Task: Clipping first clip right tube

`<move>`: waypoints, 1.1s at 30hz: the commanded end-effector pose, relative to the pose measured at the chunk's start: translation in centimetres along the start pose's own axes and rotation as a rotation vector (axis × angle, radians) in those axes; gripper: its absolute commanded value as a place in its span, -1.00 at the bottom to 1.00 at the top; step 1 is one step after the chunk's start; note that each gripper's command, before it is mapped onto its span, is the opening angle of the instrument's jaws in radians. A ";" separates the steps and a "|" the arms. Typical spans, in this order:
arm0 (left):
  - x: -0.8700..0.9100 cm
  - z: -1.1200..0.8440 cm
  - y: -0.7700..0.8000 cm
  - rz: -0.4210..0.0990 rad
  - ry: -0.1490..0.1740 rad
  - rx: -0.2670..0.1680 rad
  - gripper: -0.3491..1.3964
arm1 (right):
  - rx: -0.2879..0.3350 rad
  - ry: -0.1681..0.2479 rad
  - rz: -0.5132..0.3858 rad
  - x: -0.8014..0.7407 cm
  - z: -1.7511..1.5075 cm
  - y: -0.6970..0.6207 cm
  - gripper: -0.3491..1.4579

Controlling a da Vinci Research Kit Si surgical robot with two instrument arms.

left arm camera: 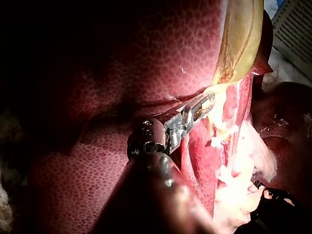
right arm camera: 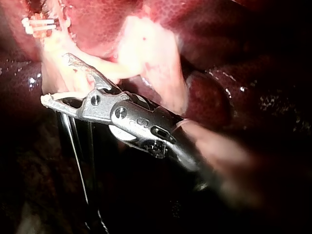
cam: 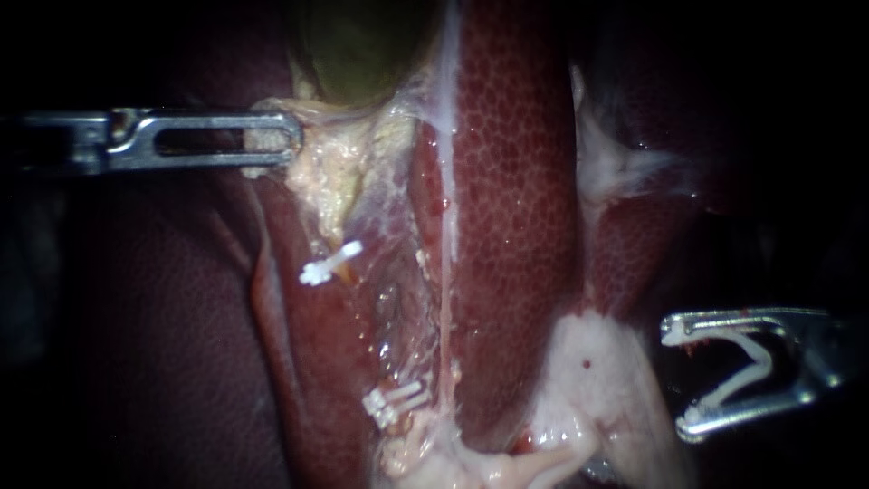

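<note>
The right instrument's [cam: 677,378] jaws stand spread at four o'clock in the endoscope view, carrying an open white clip [cam: 738,382] that touches nothing, well apart from the thin pale tube [cam: 446,290] running down the middle of the liver [cam: 511,181]. Left of that tube, one placed clip [cam: 328,264] sits near centre and a pair of clips [cam: 396,403] at six o'clock. At ten o'clock the left instrument's [cam: 288,140] jaws are pressed together on pale fatty tissue [cam: 335,167] below the gallbladder [cam: 358,45] at twelve.
</note>
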 end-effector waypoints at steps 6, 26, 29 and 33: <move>-0.06 -0.08 -0.02 0.003 -0.012 -0.003 -1.00 | -0.001 0.000 0.000 0.00 0.01 0.00 0.05; -0.04 -0.09 -0.03 0.003 -0.013 -0.004 -1.00 | -0.001 0.000 -0.011 -0.24 0.46 0.15 0.05; -0.04 -0.09 -0.04 0.003 -0.013 -0.005 -1.00 | -0.006 0.000 -0.015 -0.34 0.65 0.24 0.05; -0.04 -0.09 -0.04 0.003 -0.014 -0.005 -1.00 | -0.007 -0.001 -0.023 -0.51 0.88 0.36 0.05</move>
